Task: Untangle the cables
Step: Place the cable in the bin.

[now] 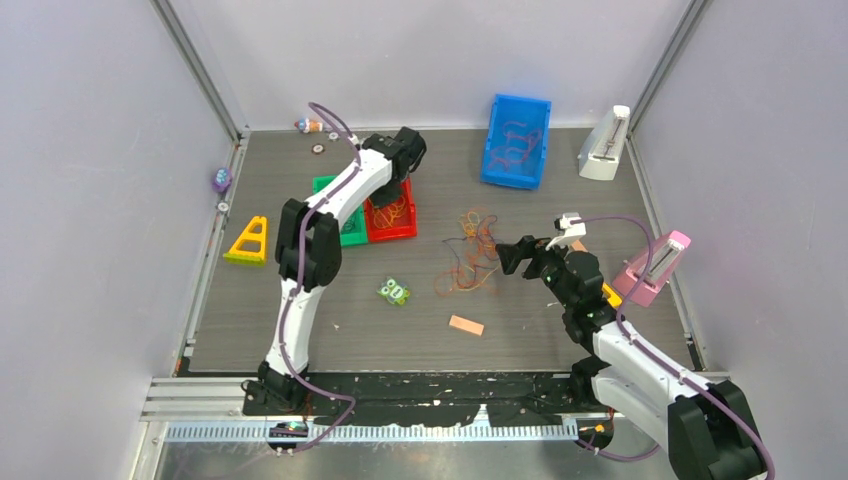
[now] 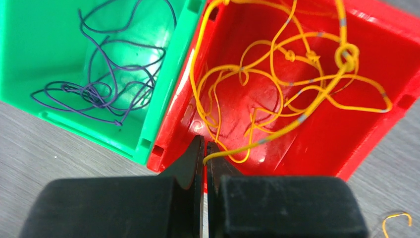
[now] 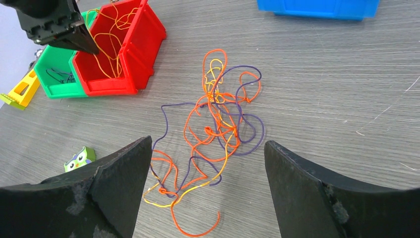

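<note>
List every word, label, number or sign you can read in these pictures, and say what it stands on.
No text can be read anywhere.
Red bin, green bin, blue bin: plain, no lettering.
Owl toy and small object by the back wall: too small to tell.

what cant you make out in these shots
- Blue bin: top view, strands inside too small to count; right wrist view's top edge cuts it off.
- Green bin: top view, left arm covers most of it.
- Yellow cable: left wrist view, its end vanishes between the shut left gripper's jaws.
</note>
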Robot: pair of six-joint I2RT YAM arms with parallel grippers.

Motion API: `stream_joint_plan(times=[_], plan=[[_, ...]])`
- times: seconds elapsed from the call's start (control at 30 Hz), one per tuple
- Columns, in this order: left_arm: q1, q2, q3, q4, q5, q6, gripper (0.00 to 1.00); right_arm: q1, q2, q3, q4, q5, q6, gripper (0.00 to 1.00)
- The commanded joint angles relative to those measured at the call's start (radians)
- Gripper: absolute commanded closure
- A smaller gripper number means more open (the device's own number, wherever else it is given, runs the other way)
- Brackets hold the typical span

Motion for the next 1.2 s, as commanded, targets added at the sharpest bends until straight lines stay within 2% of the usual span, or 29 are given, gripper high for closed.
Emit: stream_joint_plan(times=[0.0, 0.3, 0.33, 0.4, 0.5, 0.97, 1.1, 1.17], plan=[[0.003, 0.002, -0.023, -0.011, 0.060, 0.022, 1.00, 0.002, -0.021, 0.001, 0.022, 0.021, -0.002, 0.12], [0.006, 0.065, 0.010, -0.003, 0.108, 0.103, 0.99, 0.002, -0.014, 0.002, 0.026, 0.019, -0.001, 0.12], [0.008, 0.065, 0.015, -0.002, 0.112, 0.106, 0.95, 0.002, -0.015, 0.001, 0.026, 0.020, 0.000, 0.12], [0.013, 0.062, 0.015, 0.006, 0.119, 0.108, 0.73, 0.002, -0.014, 0.001, 0.025, 0.021, -0.002, 0.11], [0.016, 0.047, 0.011, 0.012, 0.115, 0.114, 0.62, 0.002, -0.013, 0.002, 0.026, 0.023, -0.001, 0.11], [0.018, -0.147, 0.021, 0.021, 0.060, 0.185, 0.56, 0.001, 0.000, 0.006, 0.034, 0.011, 0.001, 0.12], [0.019, -0.166, 0.041, 0.015, 0.066, 0.203, 0.46, 0.002, -0.005, 0.005, 0.032, 0.011, 0.001, 0.12], [0.018, -0.172, 0.059, 0.001, 0.080, 0.219, 0.44, 0.002, -0.004, 0.003, 0.033, 0.010, 0.002, 0.12]])
